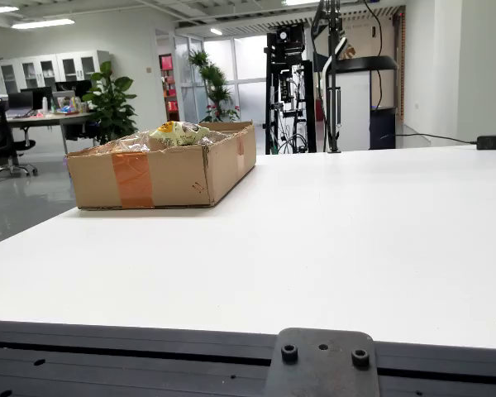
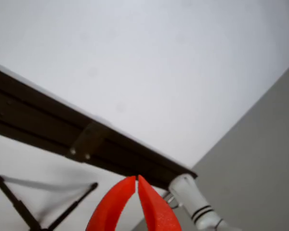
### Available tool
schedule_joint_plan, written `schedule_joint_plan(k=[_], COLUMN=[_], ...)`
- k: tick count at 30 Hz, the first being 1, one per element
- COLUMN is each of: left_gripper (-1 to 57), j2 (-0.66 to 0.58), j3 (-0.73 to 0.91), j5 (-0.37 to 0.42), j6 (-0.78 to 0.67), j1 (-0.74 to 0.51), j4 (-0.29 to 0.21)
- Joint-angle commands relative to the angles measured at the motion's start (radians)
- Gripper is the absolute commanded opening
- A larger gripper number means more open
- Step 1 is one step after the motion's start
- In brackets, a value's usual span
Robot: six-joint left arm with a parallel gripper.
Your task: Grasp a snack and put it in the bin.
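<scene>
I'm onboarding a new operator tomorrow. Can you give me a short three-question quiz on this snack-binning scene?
1. True or false: in the view from the table edge, the brown cardboard box with orange tape lies tipped on its side.
2. Multiple choice: the yellow-green snack packet is (A) on the bare white tabletop, (B) in the box, poking above its rim, (C) held by the end effector.
3. Fill in: in the view that rides on the arm, the red end effector has its fingertips ____.

Key: 1 false, it sits upright and open; 2 B; 3 closed together, holding nothing.
</scene>
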Motion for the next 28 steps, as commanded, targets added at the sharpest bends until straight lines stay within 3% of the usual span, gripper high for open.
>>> schedule_joint_plan(k=[1,28], left_gripper=[0.4,0.4], j2=[0.0,0.0], j3=[0.0,0.0], j5=[0.0,-0.001], j6=[0.0,-0.003], j1=[-0.022,0.01], j4=[0.0,0.0])
